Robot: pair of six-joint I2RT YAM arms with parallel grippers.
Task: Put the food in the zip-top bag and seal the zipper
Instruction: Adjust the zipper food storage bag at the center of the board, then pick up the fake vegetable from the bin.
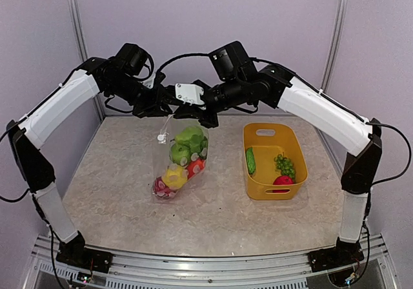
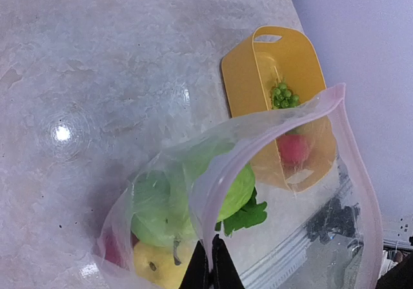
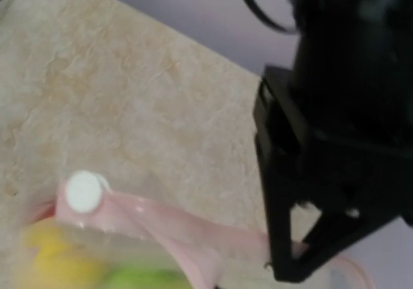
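The clear zip-top bag [image 1: 181, 163] hangs above the table with its mouth up, held between both grippers. Inside it are green [image 1: 188, 137], yellow [image 1: 174, 175] and red [image 1: 195, 166] toy foods. My left gripper [image 1: 161, 108] is shut on the bag's mouth edge, as the left wrist view [image 2: 210, 260] shows. My right gripper [image 1: 200, 116] pinches the pinkish zipper strip [image 3: 174, 228] beside it. The white slider [image 3: 84, 191] sits at the strip's end. A cucumber [image 1: 250, 160], grapes [image 1: 284, 164] and a red piece [image 1: 282, 181] lie in the yellow basket [image 1: 298, 148].
The yellow basket [image 2: 242, 76] stands on the table to the right of the bag. The left arm's black gripper body [image 3: 335, 140] fills the right side of the right wrist view, close to my right fingers. A wall and frame posts stand behind the table.
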